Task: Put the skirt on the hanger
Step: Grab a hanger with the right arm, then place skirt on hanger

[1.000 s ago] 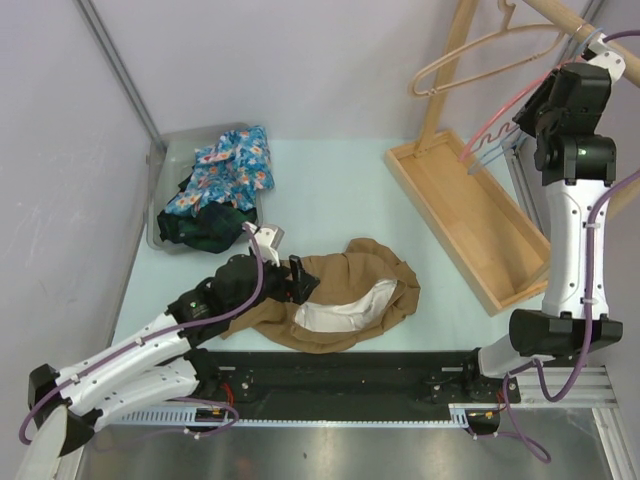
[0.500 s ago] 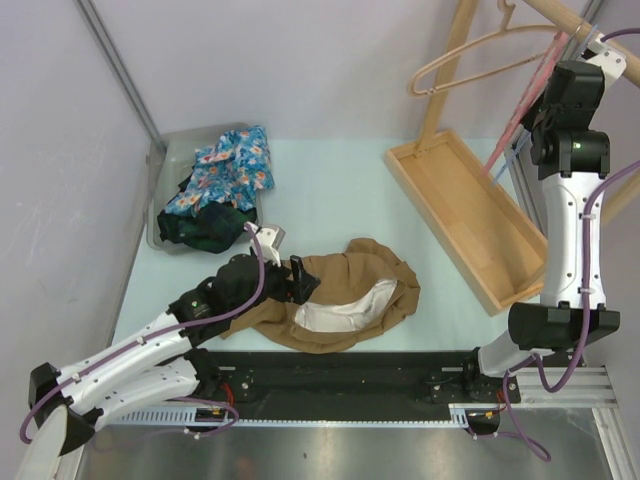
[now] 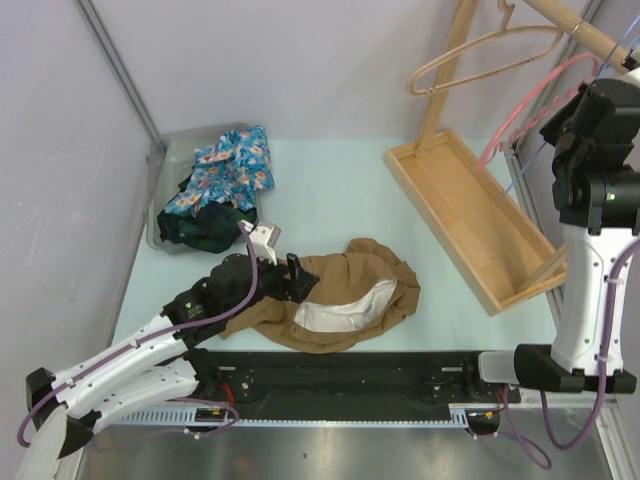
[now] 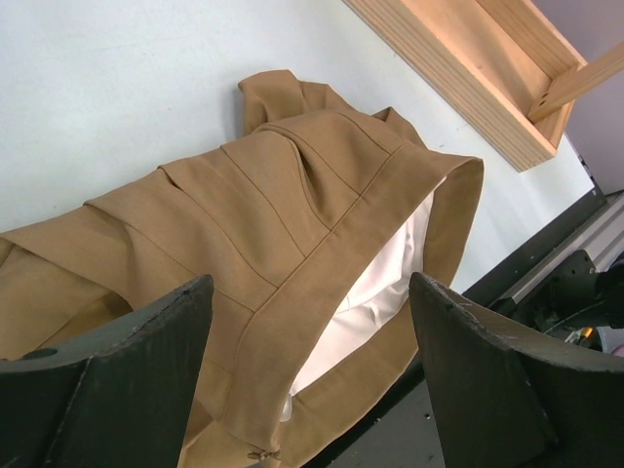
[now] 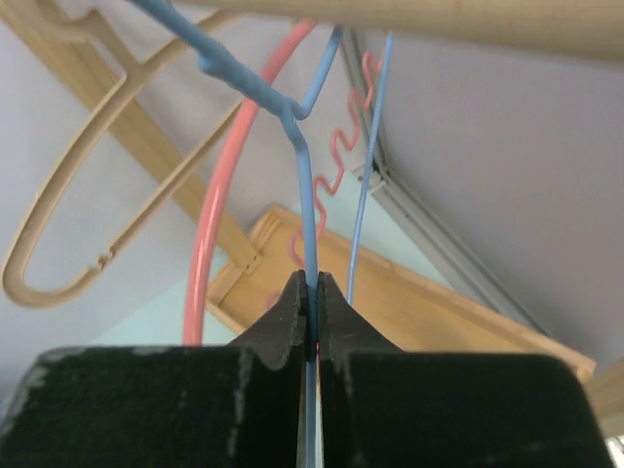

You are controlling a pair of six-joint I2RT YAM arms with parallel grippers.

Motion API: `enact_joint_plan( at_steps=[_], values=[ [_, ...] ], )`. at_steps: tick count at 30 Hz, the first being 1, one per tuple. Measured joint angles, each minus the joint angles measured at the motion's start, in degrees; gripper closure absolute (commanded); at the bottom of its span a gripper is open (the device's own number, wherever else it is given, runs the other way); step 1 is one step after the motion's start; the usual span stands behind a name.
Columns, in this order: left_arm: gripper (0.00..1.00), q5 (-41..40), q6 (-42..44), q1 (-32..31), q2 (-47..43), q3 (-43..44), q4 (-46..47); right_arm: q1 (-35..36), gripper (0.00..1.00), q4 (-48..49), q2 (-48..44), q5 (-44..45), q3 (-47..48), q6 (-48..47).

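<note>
Arm [image 3: 590, 270] upright, right claw [image 5: 311, 292] tight on blue hanger [image 5: 304, 195].

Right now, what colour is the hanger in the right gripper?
Blue: the hanger in the right gripper shows best in the right wrist view.

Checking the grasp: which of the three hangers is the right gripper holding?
The blue hanger: its wire sits between the shut jaws of the right gripper. The pink hanger and the tan hanger hang free beside it.
</note>
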Motion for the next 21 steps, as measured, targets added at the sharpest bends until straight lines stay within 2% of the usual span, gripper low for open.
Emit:
enact_joint_plan(
  at_steps=[11, 17, 21],
  values=[
    [0.14, -0.31, 0.07, -0.02, 0.26, 4.02, -4.24, 13.22, 1.00, -8.81, -16.48, 1.64, -21.49, 5.05],
    [0.18, -0.68, 0.46, 0.00, 0.26, 4.09, -7.06, 17.07, 1.00, -12.92, -24.85, -5.31, -32.28, 8.39],
    [0.28, 1.20, 1.07, 0.00, 0.22, 4.09, -7.58, 18.82, 1.00, -13.33, -28.41, -12.98, -36.04, 8.33]
  ],
)
